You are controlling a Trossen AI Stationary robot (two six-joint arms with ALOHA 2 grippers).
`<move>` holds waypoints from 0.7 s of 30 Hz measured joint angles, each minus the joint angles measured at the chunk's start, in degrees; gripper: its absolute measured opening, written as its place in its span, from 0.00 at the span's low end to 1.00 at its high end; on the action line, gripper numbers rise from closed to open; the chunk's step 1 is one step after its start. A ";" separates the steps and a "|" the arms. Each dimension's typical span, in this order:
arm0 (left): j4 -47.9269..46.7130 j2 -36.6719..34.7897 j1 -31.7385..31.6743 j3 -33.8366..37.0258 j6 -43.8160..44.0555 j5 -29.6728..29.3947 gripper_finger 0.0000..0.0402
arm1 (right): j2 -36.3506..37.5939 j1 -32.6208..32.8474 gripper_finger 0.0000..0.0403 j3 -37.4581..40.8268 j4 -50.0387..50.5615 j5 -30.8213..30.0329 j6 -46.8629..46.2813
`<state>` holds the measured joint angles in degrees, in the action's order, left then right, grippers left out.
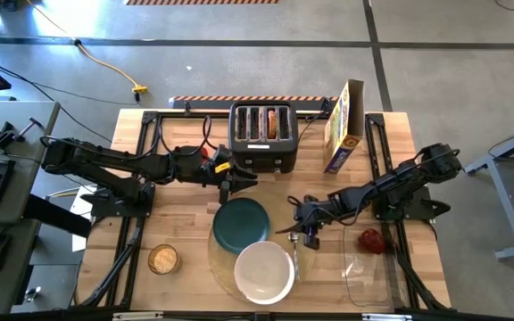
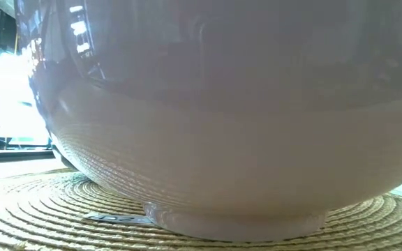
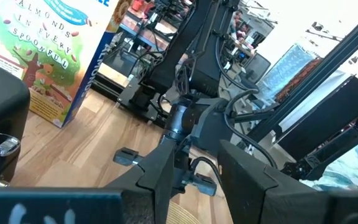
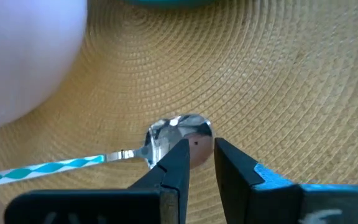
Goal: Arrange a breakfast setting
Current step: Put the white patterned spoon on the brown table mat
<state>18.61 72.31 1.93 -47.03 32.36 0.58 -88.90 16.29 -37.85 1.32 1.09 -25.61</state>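
Observation:
A round tan placemat (image 1: pixel 222 260) lies at the table's near middle. On it stand a dark teal plate (image 1: pixel 241 223) and, nearer, a white bowl (image 1: pixel 264 271), which fills the low view (image 2: pixel 222 104). My right gripper (image 1: pixel 309 235) slants down over the placemat's right part (image 4: pixel 260 74), part open at a small metal spoon (image 4: pixel 166 134). My left gripper (image 1: pixel 244 185) hangs open above the table between the toaster and the plate, nothing between its fingers (image 3: pixel 196 149). A round glass with tan contents stands left of the placemat. A small red food item (image 1: pixel 371 239) lies to its right. My right gripper has its two fingertips (image 4: pixel 180 155) on the tip end of the spoon's bowl (image 4: pixel 199 134), slanting down from the table's right side. The fingers hide the exact spot. The striped handle (image 4: pixel 48 167) points toward the white bowl, low over the placemat; whether it rests there I cannot tell.
A black four-slot toaster (image 1: pixel 263 138) stands at the far middle, a cereal box (image 1: pixel 344 125) to its right. A clear plastic thing (image 1: pixel 364 272) lies near the right front corner. Bare wood shows at the left around the glass.

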 joint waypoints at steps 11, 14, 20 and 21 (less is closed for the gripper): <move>0.02 0.00 0.00 0.00 0.00 0.00 0.28 | 0.02 0.26 0.13 0.00 -6.76 -0.67 0.66; 0.04 0.00 0.00 0.00 0.00 0.00 0.28 | 0.02 0.26 0.13 0.00 -8.33 -0.67 0.76; 0.09 0.00 -0.02 0.00 0.00 0.00 0.28 | -2.57 0.26 0.13 -0.02 -11.13 -0.69 0.58; 0.10 0.00 0.00 0.01 0.00 0.00 0.28 | -2.95 0.26 0.13 -0.02 -11.01 -0.70 0.57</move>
<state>18.71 72.31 1.93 -47.02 32.36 0.58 -91.86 16.56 -37.87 -9.69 0.39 -25.04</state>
